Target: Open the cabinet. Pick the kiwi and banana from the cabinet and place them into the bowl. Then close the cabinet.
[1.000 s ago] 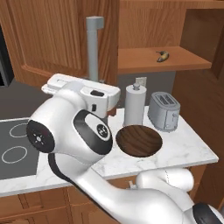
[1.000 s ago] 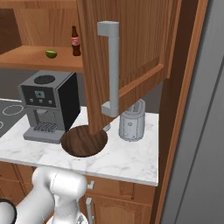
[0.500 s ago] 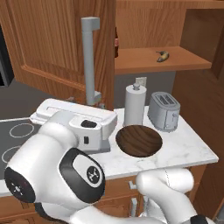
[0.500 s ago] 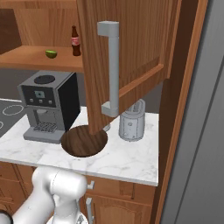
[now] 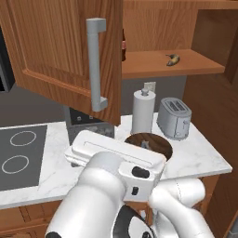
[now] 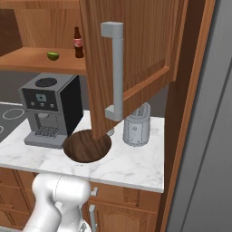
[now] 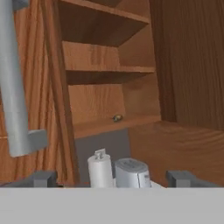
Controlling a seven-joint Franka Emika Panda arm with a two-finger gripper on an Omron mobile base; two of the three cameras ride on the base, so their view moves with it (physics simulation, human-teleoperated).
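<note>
The cabinet stands with both doors swung out, and the left door's grey bar handle (image 5: 95, 65) hangs above the counter. On its shelf lie the banana (image 5: 173, 58) at the right and the kiwi (image 6: 53, 55) at the left, beside a dark bottle (image 6: 78, 43). The wooden bowl (image 6: 87, 146) sits on the marble counter under the shelf, partly hidden by my arm in the left base view. My gripper (image 7: 113, 179) is open and holds nothing. It is low in front of the counter and looks up into the cabinet, where the banana (image 7: 117, 117) shows far off.
A paper towel roll (image 5: 143, 111) and a toaster (image 5: 174, 118) stand behind the bowl. A coffee machine (image 6: 47, 108) is left of the bowl and the toaster is to its right. The right door (image 6: 131, 59) juts out over the counter. A cooktop (image 5: 18, 158) lies at the left.
My gripper has opened and let go of the left door's handle. The hand has dropped down and back from it. The doors have stayed open.
</note>
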